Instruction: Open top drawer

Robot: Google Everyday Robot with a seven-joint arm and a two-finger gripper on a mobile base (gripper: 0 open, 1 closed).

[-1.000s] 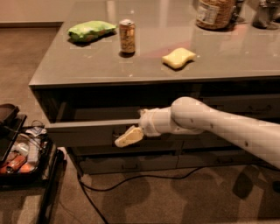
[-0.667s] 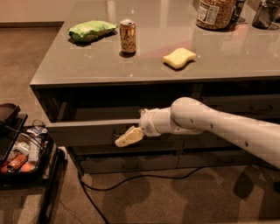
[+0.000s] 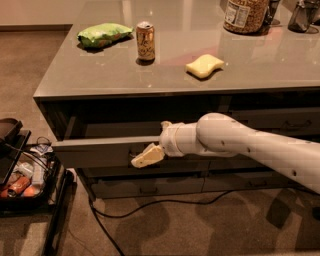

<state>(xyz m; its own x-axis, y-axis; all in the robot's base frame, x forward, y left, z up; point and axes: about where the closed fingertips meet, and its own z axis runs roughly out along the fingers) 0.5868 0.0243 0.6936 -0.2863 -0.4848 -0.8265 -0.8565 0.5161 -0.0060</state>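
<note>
The top drawer (image 3: 95, 151) stands pulled out from the counter's front, and a dark gap shows behind its grey front. My gripper (image 3: 147, 156) is at the middle of that front, right where the small dark handle sits, so the handle is mostly covered. The white arm (image 3: 240, 145) reaches in from the right, across the cabinet face.
On the countertop (image 3: 280, 75) lie a green bag (image 3: 105, 35), a can (image 3: 145, 41), a yellow sponge (image 3: 205, 66) and a jar (image 3: 245, 14). Lower drawers (image 3: 145, 188) are closed. A black cart with small items (image 3: 25, 175) stands at left. A cable (image 3: 165, 204) runs across the floor.
</note>
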